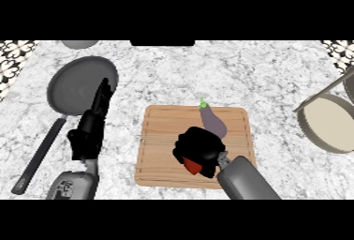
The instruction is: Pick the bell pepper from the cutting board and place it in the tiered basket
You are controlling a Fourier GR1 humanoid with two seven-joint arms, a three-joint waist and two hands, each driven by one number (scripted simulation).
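A wooden cutting board (160,140) lies at the middle of the counter. My right hand (199,145) is on it, fingers curled over a red bell pepper (193,165), of which only a red sliver shows below the palm. A purple eggplant (215,122) with a green stem lies on the board just beyond the hand. The tiered basket (332,123), with a cream round shelf and grey frame, stands at the right edge. My left hand (90,127) rests open at the left, fingers pointing up, over the pan's edge.
A grey frying pan (79,84) with a long dark handle (40,157) lies at the left. A grey round object (79,44) shows at the top edge, next to a dark strip (162,43).
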